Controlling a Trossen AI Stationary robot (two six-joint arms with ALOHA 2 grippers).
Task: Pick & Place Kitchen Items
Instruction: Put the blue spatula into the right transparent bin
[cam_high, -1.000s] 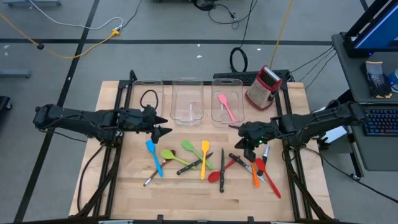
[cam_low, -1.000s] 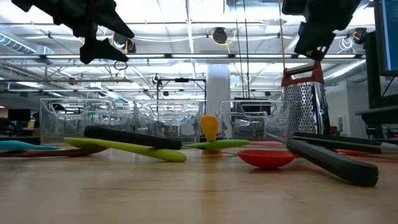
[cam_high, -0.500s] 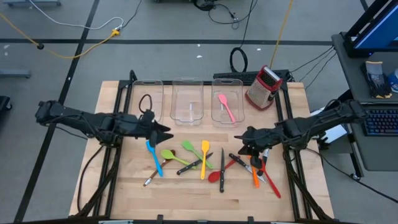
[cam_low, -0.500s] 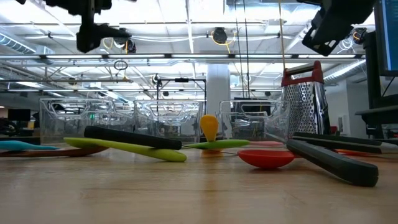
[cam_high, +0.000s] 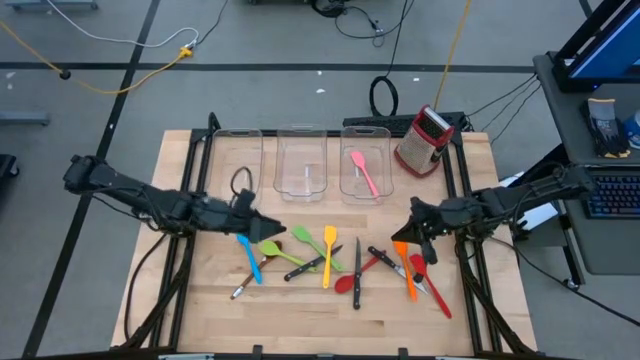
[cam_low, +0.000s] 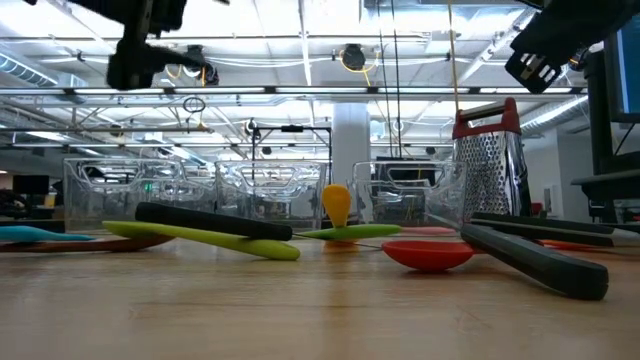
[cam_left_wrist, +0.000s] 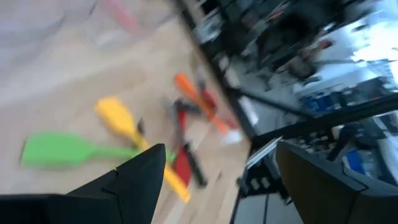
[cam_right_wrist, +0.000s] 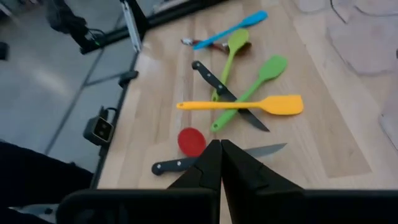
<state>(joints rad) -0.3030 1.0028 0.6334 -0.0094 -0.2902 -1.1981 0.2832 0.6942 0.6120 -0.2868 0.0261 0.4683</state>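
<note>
Looking at your progress, only 1 pink spatula (cam_high: 363, 172) is binned, left tool (cam_high: 262, 228) spread wide, right tool (cam_high: 413, 212) pinched together on nothing, rest litter the counter (cam_high: 200, 300).

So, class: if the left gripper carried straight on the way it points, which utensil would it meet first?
Probably the green spatula, just ahead of the open left gripper; the yellow spatula lies close beyond, though depth is unclear.

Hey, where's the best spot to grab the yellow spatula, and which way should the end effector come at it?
Grip the yellow spatula by its thin handle near the tail end, coming straight down with the fingers across the handle. It lies tilted, and its middle rests over a black-handled knife and a green spatula, so the tail looks clearest.
</note>
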